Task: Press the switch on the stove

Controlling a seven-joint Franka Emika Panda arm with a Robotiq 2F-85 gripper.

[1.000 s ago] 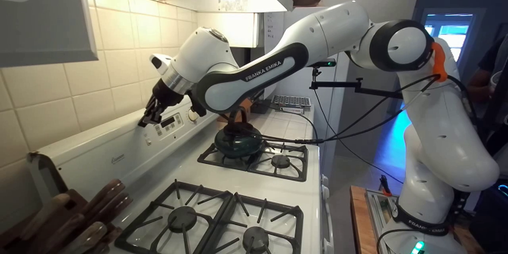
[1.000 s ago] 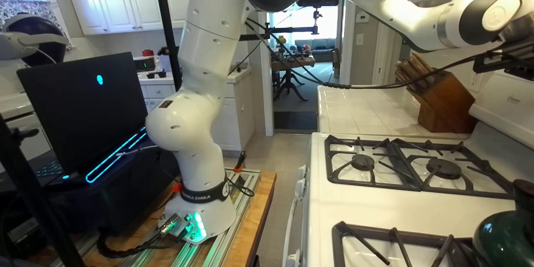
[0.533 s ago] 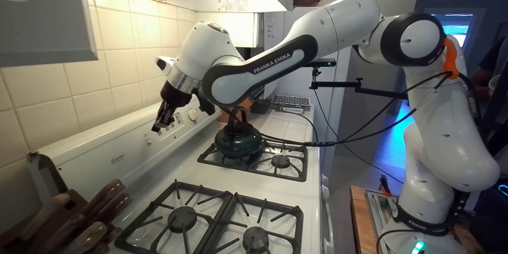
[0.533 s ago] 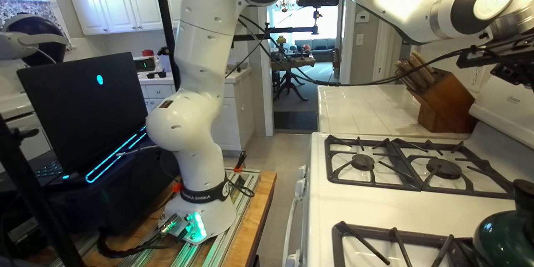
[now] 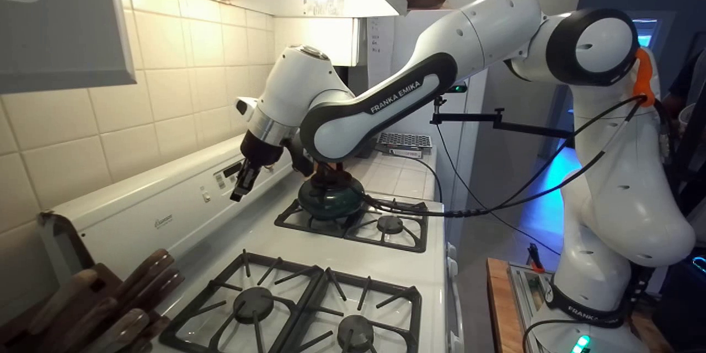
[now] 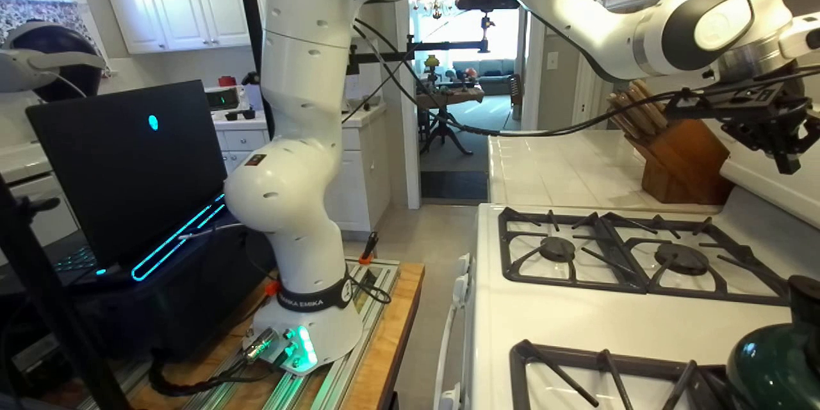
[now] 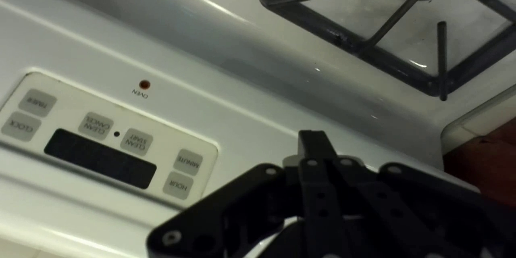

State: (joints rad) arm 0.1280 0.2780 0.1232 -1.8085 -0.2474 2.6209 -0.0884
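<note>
Switch (image 5: 206,194) located on the back panel (image 5: 187,214) of the stove (image 5: 259,226), beside the keypad (image 5: 226,175). Pincer (image 5: 236,197) clenched on nothing, apart from the switch. Step judged: alignment; pressing unverified. Next, if unpressed: move across, push squarely. Likely hazards: striking the keypad, bumping the kettle (image 5: 329,204) standing on the stove.

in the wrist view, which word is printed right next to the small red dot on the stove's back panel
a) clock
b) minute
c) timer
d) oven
d: the word OVEN, upside down in the wrist view, sits right by the small red dot, while the other three words are on the keypad.
</note>
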